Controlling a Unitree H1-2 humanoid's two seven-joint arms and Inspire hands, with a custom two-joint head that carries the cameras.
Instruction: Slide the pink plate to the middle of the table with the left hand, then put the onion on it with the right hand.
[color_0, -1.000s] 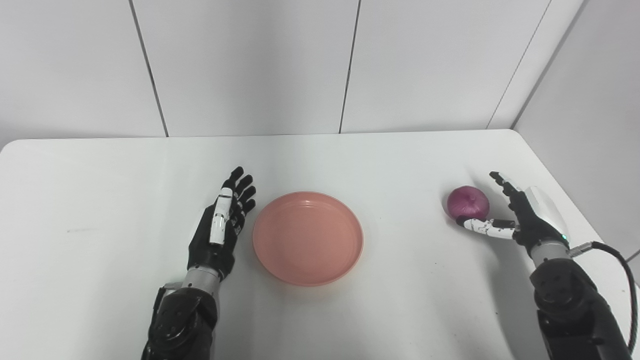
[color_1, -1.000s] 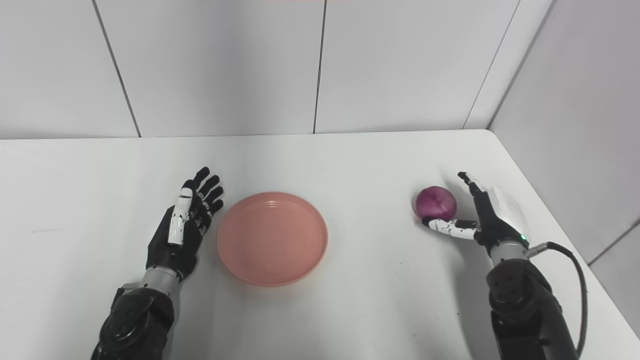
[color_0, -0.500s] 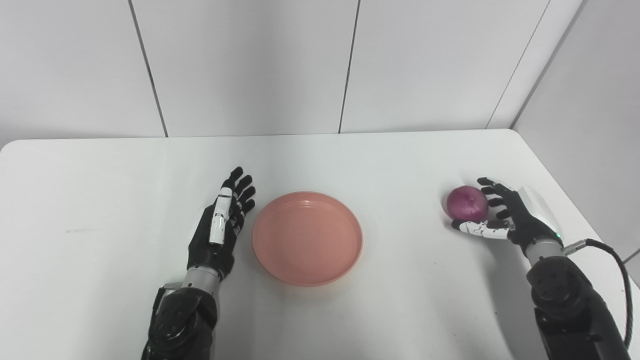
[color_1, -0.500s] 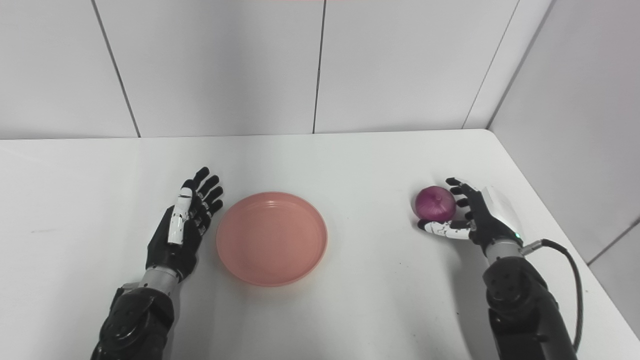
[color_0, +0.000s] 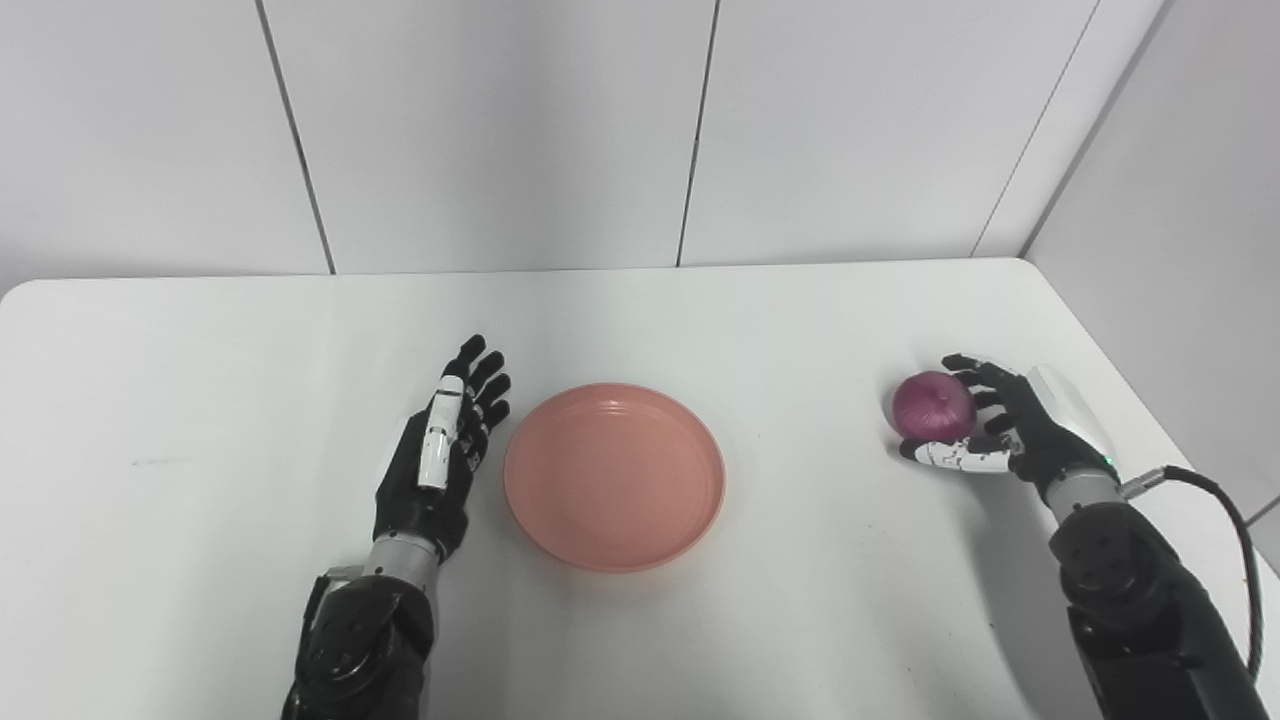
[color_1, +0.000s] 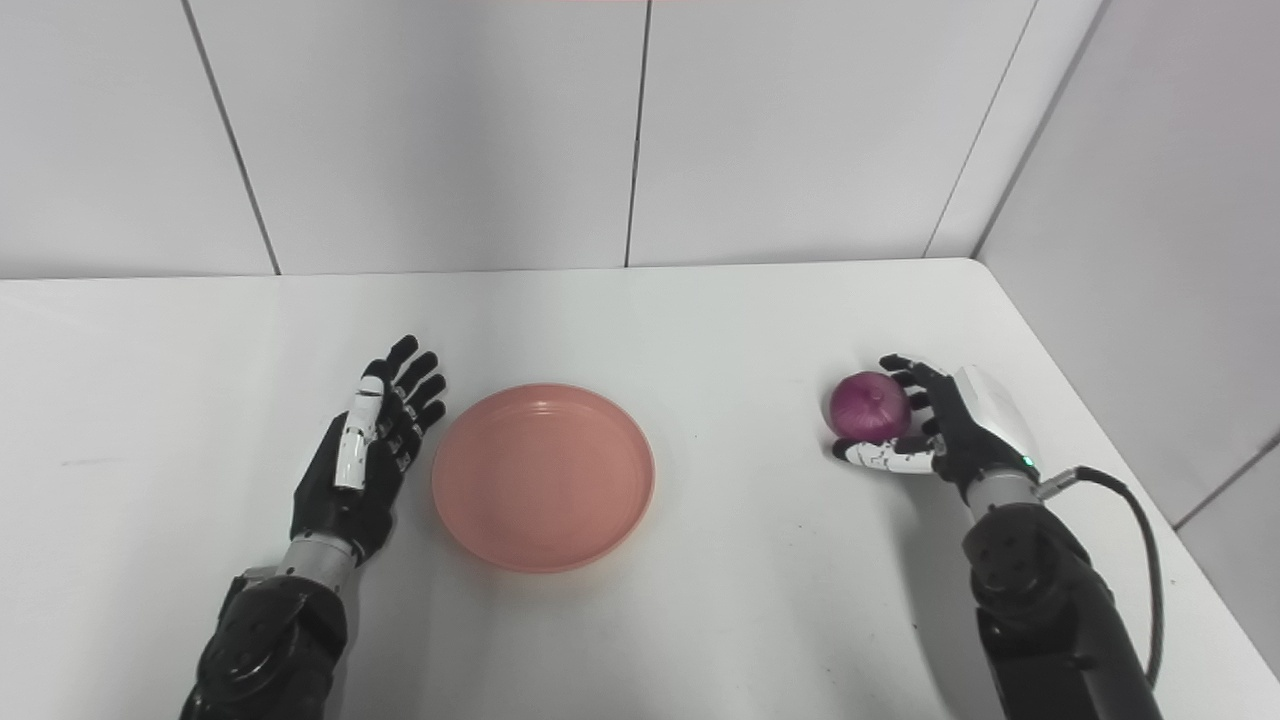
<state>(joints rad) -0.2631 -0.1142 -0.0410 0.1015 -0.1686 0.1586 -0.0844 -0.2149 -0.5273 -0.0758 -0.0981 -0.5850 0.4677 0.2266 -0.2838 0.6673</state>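
The pink plate (color_0: 614, 476) sits near the middle of the white table, empty. My left hand (color_0: 440, 450) rests open just left of the plate's rim, fingers straight and pointing away from me, apart from the plate. The purple onion (color_0: 933, 405) sits on the table at the right. My right hand (color_0: 1000, 430) is half curled beside the onion at its right side, fingers beside it and thumb under its front. The onion still rests on the table.
The white table (color_0: 200, 400) ends at a rounded right edge (color_0: 1150, 420) close to my right hand. White wall panels stand behind. A black cable (color_0: 1215, 500) runs from my right wrist.
My right hand's fingers have closed from spread open to half curled beside the onion. The left hand and the plate have not moved.
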